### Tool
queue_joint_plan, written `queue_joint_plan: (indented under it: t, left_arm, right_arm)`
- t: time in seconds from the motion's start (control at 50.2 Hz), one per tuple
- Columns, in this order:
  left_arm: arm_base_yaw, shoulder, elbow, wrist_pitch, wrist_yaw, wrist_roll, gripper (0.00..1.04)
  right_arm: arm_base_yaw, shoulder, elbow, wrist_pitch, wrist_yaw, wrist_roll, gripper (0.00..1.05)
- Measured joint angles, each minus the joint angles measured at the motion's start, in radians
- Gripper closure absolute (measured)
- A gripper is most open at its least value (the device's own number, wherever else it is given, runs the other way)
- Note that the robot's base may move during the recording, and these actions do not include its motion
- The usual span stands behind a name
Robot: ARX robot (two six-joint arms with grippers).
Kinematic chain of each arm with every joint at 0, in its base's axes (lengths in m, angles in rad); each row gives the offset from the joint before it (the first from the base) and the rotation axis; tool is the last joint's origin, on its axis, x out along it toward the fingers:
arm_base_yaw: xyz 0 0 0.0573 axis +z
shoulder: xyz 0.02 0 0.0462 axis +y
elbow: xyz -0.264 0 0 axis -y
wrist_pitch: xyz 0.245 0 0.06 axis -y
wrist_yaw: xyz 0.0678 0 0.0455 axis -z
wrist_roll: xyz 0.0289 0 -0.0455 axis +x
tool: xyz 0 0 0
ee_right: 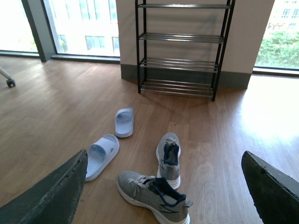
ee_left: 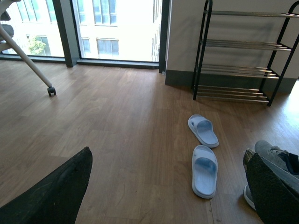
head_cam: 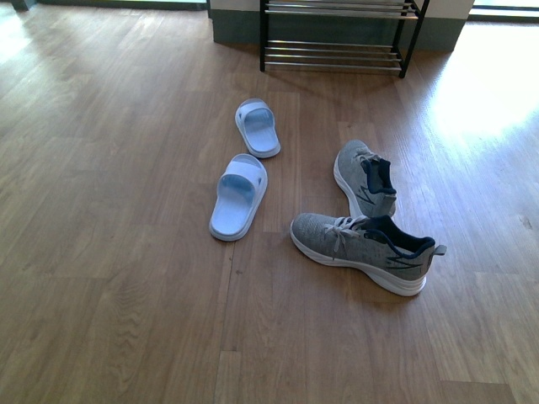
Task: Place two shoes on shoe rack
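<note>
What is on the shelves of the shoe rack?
Nothing: the four visible shelves of the shoe rack are bare rods. Anything above the top shelf is outside the picture.

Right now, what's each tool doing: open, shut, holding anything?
Left tool: open, holding nothing.
Right tool: open, holding nothing.

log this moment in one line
sneakers: floor | slides: floor | rack: no shoes | left gripper: open | right gripper: open

Four shoes on floor (head_cam: 126, 252), rack (head_cam: 333, 55) behind
far sandal (head_cam: 258, 127) behind near sandal (head_cam: 238, 195), left; far sneaker (head_cam: 365, 178) behind near sneaker (head_cam: 362, 249), right
</note>
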Motion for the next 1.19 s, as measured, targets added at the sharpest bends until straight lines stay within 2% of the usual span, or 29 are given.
queue_joint_plan:
  t: [1.194]
  left_arm:
    - [0.0, 0.0, 0.0, 0.0, 0.0, 0.0, 0.09]
  right_arm:
    - [0.0, 0.0, 0.0, 0.0, 0.0, 0.0, 0.09]
